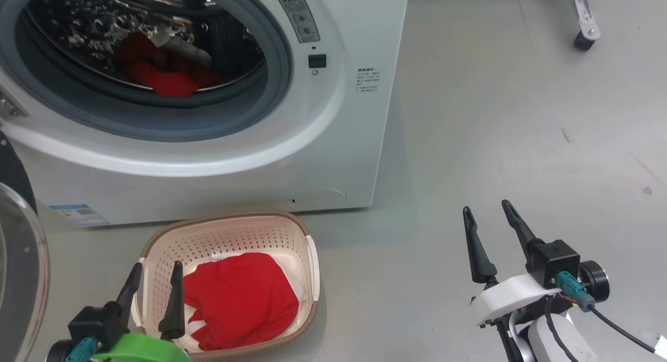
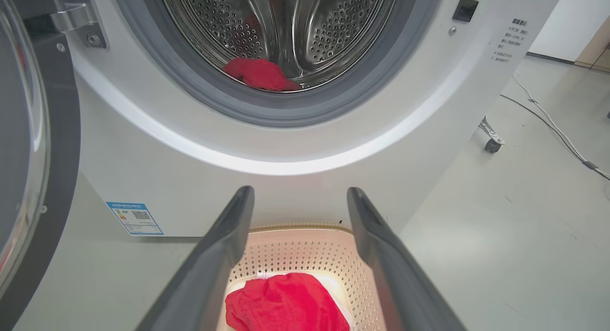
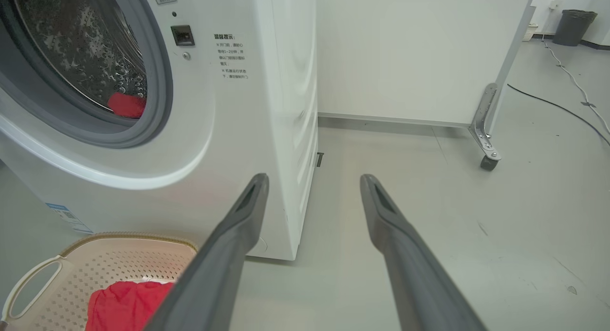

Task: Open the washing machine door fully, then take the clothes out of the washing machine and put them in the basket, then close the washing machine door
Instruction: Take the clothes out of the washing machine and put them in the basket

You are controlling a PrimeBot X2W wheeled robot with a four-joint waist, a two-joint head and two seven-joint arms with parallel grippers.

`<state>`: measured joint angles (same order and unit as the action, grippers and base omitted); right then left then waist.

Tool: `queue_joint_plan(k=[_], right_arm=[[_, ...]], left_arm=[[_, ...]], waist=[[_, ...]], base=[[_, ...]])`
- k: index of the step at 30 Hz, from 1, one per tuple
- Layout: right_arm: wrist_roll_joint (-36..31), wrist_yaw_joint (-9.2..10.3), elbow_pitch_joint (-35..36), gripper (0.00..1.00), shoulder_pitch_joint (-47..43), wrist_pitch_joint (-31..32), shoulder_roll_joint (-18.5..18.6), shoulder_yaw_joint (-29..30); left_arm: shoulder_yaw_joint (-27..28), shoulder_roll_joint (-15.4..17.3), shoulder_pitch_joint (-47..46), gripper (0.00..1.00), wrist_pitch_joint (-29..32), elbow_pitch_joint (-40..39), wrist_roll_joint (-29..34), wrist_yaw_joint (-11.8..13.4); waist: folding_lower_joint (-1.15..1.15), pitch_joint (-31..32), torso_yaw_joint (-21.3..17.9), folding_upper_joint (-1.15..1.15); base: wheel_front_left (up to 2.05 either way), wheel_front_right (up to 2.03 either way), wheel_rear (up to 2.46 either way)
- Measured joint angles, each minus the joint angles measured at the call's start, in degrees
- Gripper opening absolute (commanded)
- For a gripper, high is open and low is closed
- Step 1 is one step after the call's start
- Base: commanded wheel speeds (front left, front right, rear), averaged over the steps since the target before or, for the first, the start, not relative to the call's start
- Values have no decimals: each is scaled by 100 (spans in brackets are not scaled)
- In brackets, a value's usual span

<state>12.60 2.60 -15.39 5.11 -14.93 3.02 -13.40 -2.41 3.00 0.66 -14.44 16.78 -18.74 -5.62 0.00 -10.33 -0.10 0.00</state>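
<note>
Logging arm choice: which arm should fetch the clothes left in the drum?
Likely left: the left gripper, open over the basket, faces the remaining clothes; the right gripper points past the washing machine.

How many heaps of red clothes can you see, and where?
2. One red heap lies in the basket; the other red heap sits low in the washing machine drum. Either may hide more pieces underneath.

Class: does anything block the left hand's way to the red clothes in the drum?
Nothing visible. The left hand hangs open over the basket, the door is swung aside, and the way to the red clothes is unobstructed.
</note>
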Motion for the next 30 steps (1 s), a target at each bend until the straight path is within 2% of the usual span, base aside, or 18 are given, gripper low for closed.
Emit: queue_joint_plan(k=[13,23,30], right_arm=[[-144,53,124,100,387,0,-3,-155],[-155,78,219,100,729,0,0,-383],[69,159,308,100,951,0,0,-644]], left_arm=[[-89,31,-1329,100,101,324,-65,-64],[-92,559,-3064,100,557,360,55,-101],[40,755,-4123,100,943,530,25,-101]], waist=[[0,-903,-86,0],[0,-1586,-222,0],[0,-2000,-378,0]], base=[[0,0,0],[0,0,0],[0,0,0]])
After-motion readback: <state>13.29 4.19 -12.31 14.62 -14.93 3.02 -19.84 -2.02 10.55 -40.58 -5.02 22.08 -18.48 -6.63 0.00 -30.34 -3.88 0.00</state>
